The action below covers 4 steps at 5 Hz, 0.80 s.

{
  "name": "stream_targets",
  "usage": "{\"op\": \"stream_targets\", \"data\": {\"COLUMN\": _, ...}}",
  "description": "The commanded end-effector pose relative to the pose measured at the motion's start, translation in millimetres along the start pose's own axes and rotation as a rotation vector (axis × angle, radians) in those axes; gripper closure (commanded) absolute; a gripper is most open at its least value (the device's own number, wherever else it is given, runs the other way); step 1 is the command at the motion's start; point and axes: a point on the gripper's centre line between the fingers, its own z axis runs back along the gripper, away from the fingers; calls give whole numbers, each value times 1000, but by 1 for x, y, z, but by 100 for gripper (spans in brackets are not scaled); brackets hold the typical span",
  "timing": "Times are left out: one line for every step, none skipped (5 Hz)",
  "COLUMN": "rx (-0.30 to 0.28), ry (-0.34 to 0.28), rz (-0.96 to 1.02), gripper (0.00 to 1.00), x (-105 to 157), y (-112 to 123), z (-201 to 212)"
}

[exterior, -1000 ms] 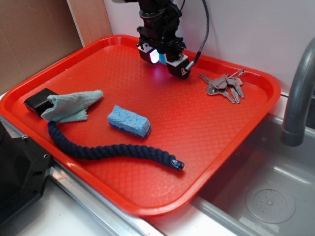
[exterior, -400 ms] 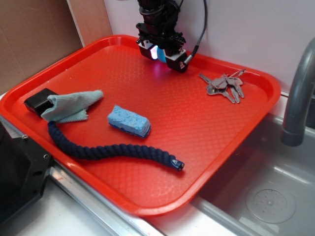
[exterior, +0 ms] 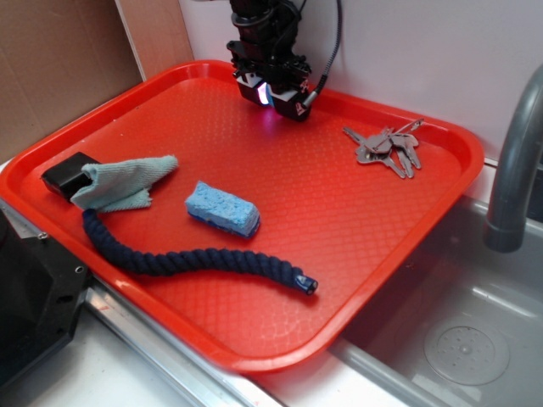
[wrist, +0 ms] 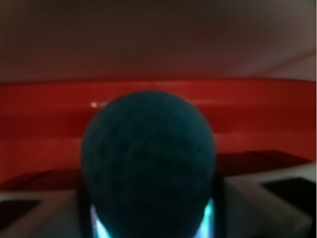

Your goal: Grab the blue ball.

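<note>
The blue ball [wrist: 148, 158], dark teal with a knitted texture, fills the middle of the wrist view and sits pinched between my two pale fingers [wrist: 44, 213]. In the exterior view my gripper [exterior: 272, 95] hangs over the far edge of the red tray [exterior: 356, 254], a little above its surface, shut on the ball. Only a sliver of teal and a glow show between the black fingers there. The tray's back rim lies just beyond the ball.
On the tray lie a light blue sponge [exterior: 222, 208], a dark navy rope [exterior: 187, 259], a pale green cloth [exterior: 127, 182] over a black block [exterior: 64, 175], and a bunch of keys [exterior: 386, 148]. A grey faucet [exterior: 513, 170] and sink stand to the right.
The gripper has drifted toward the tray's back-left with the ball still held in it. Nothing else on the tray moved.
</note>
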Motion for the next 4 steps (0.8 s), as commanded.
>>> {"op": "stream_targets", "data": {"rx": -41, "ry": 90, "rz": 6, "gripper": 100, "x": -43, "y": 23, "z": 118}}
{"op": "stream_targets", "data": {"rx": -106, "ry": 150, "rz": -43, "gripper": 100, "x": -85, "y": 15, "z": 147}}
{"op": "stream_targets", "data": {"rx": -174, "ry": 108, "rz": -79, "gripper": 100, "x": -103, "y": 12, "z": 183}}
{"op": "stream_targets", "data": {"rx": -181, "ry": 40, "rz": -87, "gripper": 100, "x": -112, "y": 11, "z": 205}}
